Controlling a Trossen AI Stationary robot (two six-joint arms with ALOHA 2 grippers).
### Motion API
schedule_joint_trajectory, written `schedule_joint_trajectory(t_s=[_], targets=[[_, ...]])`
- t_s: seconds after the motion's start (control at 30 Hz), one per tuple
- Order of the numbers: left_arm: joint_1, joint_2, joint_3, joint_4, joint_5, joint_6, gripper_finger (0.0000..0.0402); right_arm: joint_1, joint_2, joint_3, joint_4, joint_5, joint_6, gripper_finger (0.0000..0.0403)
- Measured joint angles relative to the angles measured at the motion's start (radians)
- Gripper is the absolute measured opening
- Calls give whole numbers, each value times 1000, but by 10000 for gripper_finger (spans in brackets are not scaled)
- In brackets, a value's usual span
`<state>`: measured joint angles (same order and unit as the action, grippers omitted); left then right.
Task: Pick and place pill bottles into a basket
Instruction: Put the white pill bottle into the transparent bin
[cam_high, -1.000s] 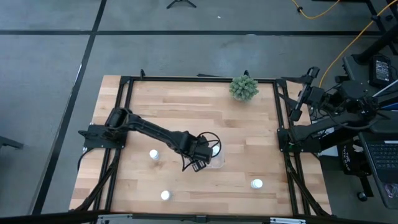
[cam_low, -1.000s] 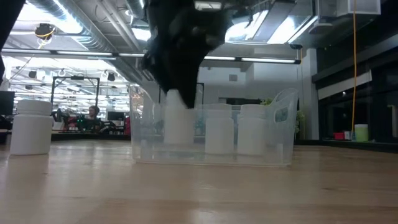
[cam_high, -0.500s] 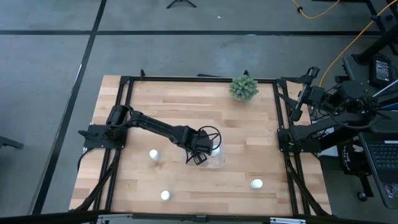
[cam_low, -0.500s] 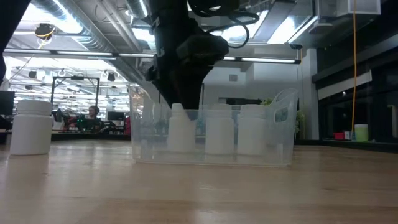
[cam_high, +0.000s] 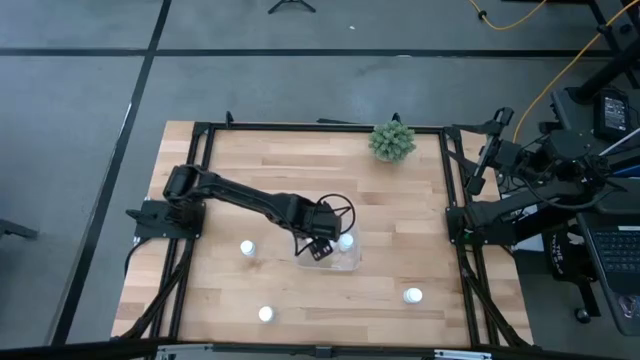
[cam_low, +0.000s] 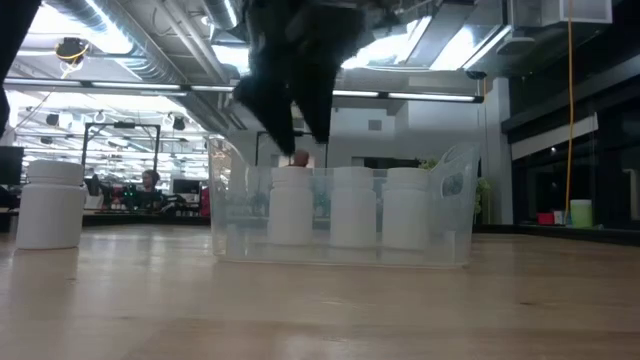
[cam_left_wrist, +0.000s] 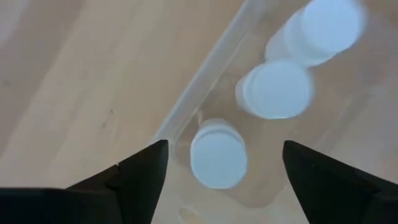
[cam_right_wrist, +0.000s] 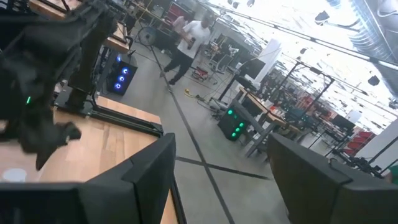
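Note:
The clear basket (cam_high: 338, 257) stands at the table's middle, nearer the near edge. Three white pill bottles stand upright in it (cam_low: 291, 206) (cam_low: 352, 206) (cam_low: 405, 206). My left gripper (cam_left_wrist: 225, 146) is open and hangs right above the basket's left end, over the nearest bottle (cam_left_wrist: 217, 155), touching nothing; in the low view its fingers (cam_low: 297, 120) are above that bottle's cap. Three more bottles stand on the table (cam_high: 247, 247) (cam_high: 265, 314) (cam_high: 413, 296). My right gripper (cam_right_wrist: 221, 149) is open and empty, folded back at the table's right edge (cam_high: 487, 160).
A spiky green plant (cam_high: 392, 141) stands at the table's far edge, right of the middle. Black frame rails (cam_high: 452, 200) run along the table's sides. People show in the room beyond (cam_right_wrist: 186, 31).
My left gripper has lowered a bottle into the left end of the basket, let go of it and risen straight up. The bottle now stands upright beside the two others, clear of the fingers.

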<state>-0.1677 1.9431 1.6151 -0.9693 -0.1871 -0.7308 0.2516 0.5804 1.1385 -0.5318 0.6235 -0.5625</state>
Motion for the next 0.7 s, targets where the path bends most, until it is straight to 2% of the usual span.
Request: schedule_joint_trajectory(t_s=[0.2, 0.37, 0.57, 0.7], targets=[[-3, -90, 60, -75, -41, -31, 310, 0, 0, 0, -27, 0, 0, 254], [-39, -181, 82, -253, -123, -116, 311, 0, 0, 0, -49, 0, 0, 254], [-169, -280, 77, -613, -202, -341, 310, 0, 0, 0, -84, 0, 9, 254], [-288, -387, -39, -577, -246, -495, 310, 0, 1, 0, -78, 0, 30, 254]])
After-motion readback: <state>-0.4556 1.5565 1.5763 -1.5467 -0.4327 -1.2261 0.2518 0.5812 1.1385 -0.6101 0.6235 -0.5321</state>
